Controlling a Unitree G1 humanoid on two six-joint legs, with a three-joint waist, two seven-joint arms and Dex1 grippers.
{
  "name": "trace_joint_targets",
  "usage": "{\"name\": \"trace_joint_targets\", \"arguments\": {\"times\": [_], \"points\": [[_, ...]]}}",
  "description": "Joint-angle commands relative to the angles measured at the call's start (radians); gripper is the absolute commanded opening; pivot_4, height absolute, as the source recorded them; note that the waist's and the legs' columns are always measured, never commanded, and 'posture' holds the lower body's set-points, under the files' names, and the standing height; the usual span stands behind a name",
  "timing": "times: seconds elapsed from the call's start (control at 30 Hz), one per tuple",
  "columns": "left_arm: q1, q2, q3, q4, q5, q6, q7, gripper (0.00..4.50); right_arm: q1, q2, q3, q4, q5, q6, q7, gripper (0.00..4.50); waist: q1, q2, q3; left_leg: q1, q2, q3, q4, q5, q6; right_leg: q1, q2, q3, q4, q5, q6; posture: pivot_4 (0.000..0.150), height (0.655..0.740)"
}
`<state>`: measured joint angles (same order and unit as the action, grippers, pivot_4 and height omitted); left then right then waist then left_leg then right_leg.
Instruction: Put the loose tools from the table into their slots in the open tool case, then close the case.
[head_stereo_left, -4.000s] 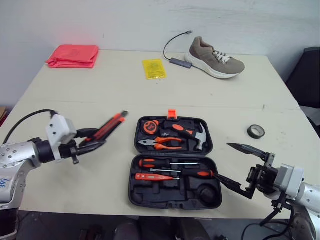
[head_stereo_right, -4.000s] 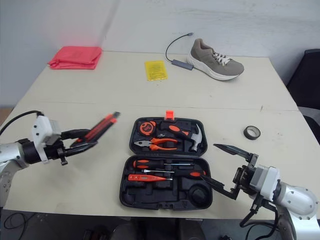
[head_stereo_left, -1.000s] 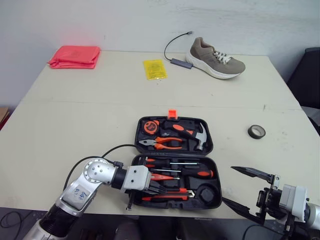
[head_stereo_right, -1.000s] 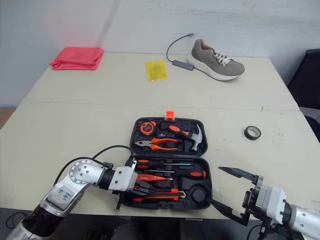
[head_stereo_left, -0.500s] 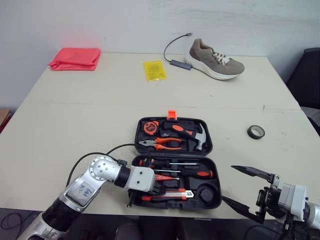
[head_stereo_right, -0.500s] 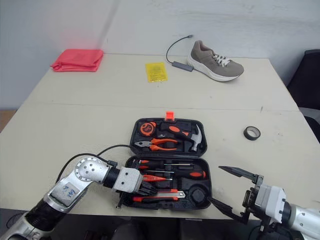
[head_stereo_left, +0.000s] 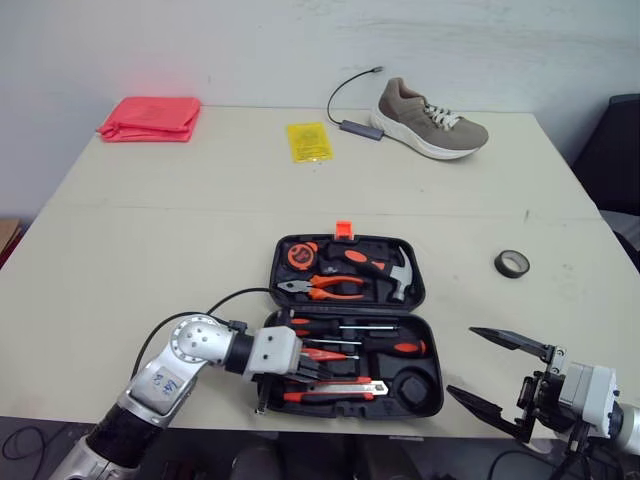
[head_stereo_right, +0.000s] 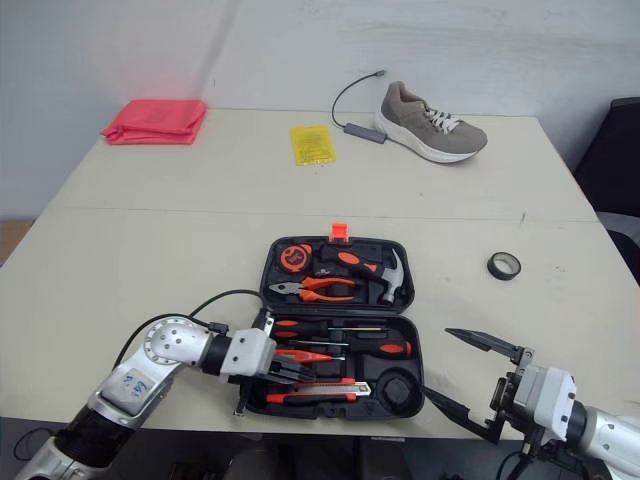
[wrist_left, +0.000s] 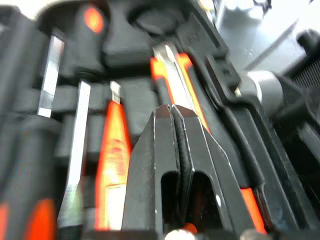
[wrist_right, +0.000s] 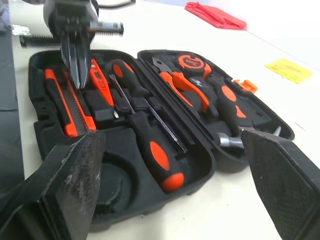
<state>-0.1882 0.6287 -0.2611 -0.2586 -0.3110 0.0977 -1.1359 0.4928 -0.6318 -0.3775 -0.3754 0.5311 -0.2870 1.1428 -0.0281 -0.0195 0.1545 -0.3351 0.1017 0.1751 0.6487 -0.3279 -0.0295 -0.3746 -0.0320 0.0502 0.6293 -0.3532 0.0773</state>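
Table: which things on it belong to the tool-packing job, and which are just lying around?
Job: open tool case; utility knife, lying along the case's front; tape roll, loose on the table, probably meant for the case's empty round slot.
Lying about: shoe; cable with adapter; yellow packet; red cloth.

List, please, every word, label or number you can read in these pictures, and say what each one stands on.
No text can be read.
The yellow packet: print too small to read.
The tape measure: round label, too blurred to read.
The shoe and the tool case: no lettering visible.
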Motion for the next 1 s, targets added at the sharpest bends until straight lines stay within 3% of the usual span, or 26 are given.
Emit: {"name": "trace_joint_targets", "arguments": {"times": [0.03,0.1,0.2,0.3,0.33,0.7,0.87,1.0], "points": [[0.011,0.025,0.144,-0.060,-0.126,0.077,0.032,0.55,0.016,0.003,-0.096,0.028,0.027,-0.026,-0.020,4.50,0.000,0.000,0.000,0.000,0.000,0.000,0.000,0.000,0.000,0.000,0.000,0.000,0.000,0.000,0.000,0.150,0.7400],[0.029,0.062,0.216,-0.061,-0.161,0.112,0.035,1.26,0.025,0.004,-0.137,0.045,0.033,-0.024,-0.028,4.50,-0.002,0.000,0.000,0.000,0.000,0.000,0.000,0.000,0.000,0.000,0.000,0.000,0.000,0.000,0.000,0.150,0.7400],[0.056,0.112,0.335,-0.018,-0.183,0.132,0.052,2.67,0.033,0.005,-0.211,0.075,0.051,-0.011,-0.055,4.50,-0.003,0.000,0.001,0.001,0.000,0.000,-0.001,0.000,-0.001,0.000,0.001,0.000,0.000,0.000,0.000,0.150,0.7400],[0.058,0.187,0.468,0.118,-0.114,0.072,0.090,4.17,0.045,-0.020,-0.307,0.155,0.044,-0.028,-0.050,4.50,-0.003,0.000,0.002,0.001,0.000,0.000,-0.001,0.000,-0.001,0.000,0.001,0.000,0.000,0.000,0.000,0.150,0.7400],[0.053,0.203,0.509,0.166,-0.107,0.066,0.112,4.44,0.049,-0.029,-0.333,0.184,0.044,-0.026,-0.045,4.50,-0.003,-0.001,0.002,0.001,0.000,0.000,-0.001,0.000,-0.001,0.000,0.001,0.000,-0.001,0.000,-0.001,0.150,0.7400],[0.115,0.282,0.764,0.722,-0.043,-0.165,0.190,4.44,-0.037,-0.085,-0.517,0.665,-0.015,-0.170,-0.092,4.50,-0.015,-0.004,0.005,0.000,-0.002,0.002,-0.003,-0.005,0.002,-0.002,-0.007,-0.006,-0.002,-0.002,-0.004,0.150,0.7400],[0.105,0.275,0.784,0.788,-0.047,-0.185,0.207,4.44,-0.019,-0.046,-0.509,0.697,-0.032,-0.166,-0.160,4.50,-0.013,-0.005,0.005,0.000,-0.003,0.002,-0.003,-0.005,0.002,-0.002,-0.010,-0.007,-0.001,-0.002,-0.003,0.150,0.7400],[0.086,0.237,0.757,0.709,-0.066,-0.169,0.210,4.44,-0.051,-0.043,-0.498,0.674,-0.038,-0.163,-0.205,4.50,-0.018,-0.003,0.005,0.000,-0.003,0.001,-0.004,-0.007,-0.003,-0.001,-0.010,-0.008,-0.001,-0.002,-0.003,0.150,0.7400]]}}
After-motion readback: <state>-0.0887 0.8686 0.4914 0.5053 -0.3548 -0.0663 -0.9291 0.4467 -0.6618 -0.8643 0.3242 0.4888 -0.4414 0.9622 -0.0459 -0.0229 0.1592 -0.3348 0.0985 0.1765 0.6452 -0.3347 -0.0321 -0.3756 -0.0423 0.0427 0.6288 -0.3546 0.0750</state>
